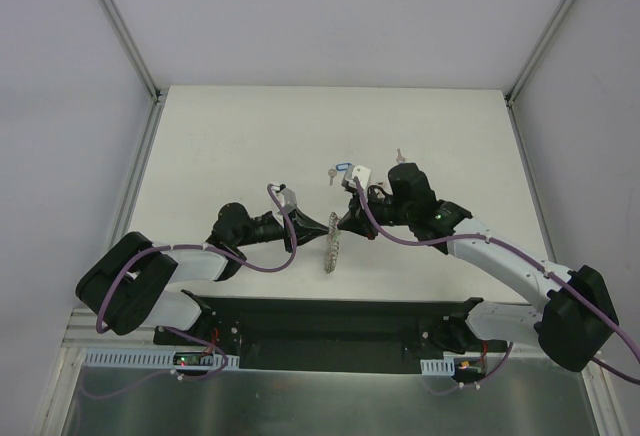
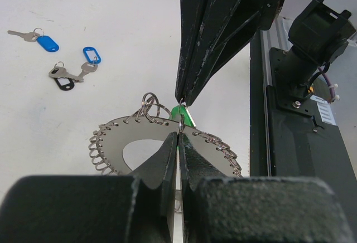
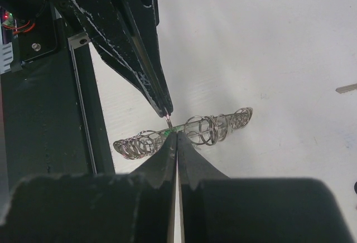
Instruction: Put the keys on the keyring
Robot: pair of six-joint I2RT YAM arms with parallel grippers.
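The keyring [image 2: 120,141] is a flat grey ring with a fringe of small wire loops. It stands edge-on in the top view [image 1: 332,246] and in the right wrist view [image 3: 215,125]. My left gripper [image 2: 179,137] is shut on its rim, pinching one small loop. My right gripper [image 3: 176,135] is shut on the green-tagged key [image 2: 181,115] and presses it against that same loop, tip to tip with the left fingers [image 3: 162,98]. Two blue-tagged keys [image 2: 48,43] [image 2: 92,55] and a dark-tagged key [image 2: 65,83] lie loose on the table.
A blue-tagged key [image 1: 340,168] lies behind the grippers. A lone key [image 1: 400,153] lies farther right. The black base rail [image 2: 290,142] runs along the near table edge, close by both arm bases.
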